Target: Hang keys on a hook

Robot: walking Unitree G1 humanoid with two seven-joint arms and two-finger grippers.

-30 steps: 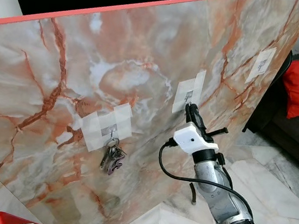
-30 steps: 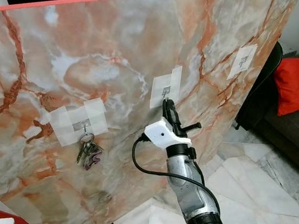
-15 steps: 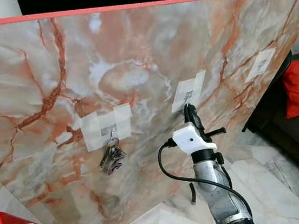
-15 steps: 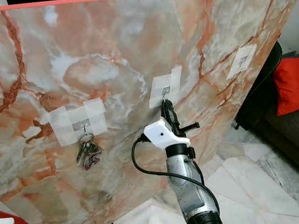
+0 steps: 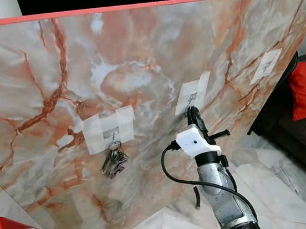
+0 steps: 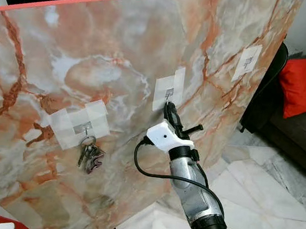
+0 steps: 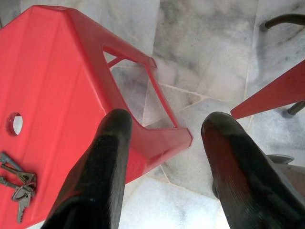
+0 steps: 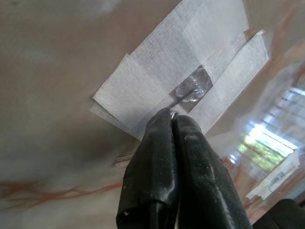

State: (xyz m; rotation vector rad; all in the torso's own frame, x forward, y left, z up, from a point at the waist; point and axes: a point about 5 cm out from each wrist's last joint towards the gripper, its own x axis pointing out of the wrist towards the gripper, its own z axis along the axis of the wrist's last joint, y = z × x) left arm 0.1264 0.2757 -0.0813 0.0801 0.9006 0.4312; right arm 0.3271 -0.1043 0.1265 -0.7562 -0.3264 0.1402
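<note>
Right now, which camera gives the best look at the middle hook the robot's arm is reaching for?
The right wrist view: the middle hook sits close up under white tape, just beyond the right gripper, whose fingers are pressed together. Both eye views show it small and distant above that gripper.

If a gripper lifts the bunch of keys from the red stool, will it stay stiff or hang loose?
The keys lie splayed on the red stool, so they would likely dangle and swing. Being thin metal, they may slip between the wide black fingers.

A bunch of keys [image 5: 114, 162] hangs from a taped hook [image 5: 114, 135] at centre-left; more keys [image 7: 15, 186] lie lower left.
</note>
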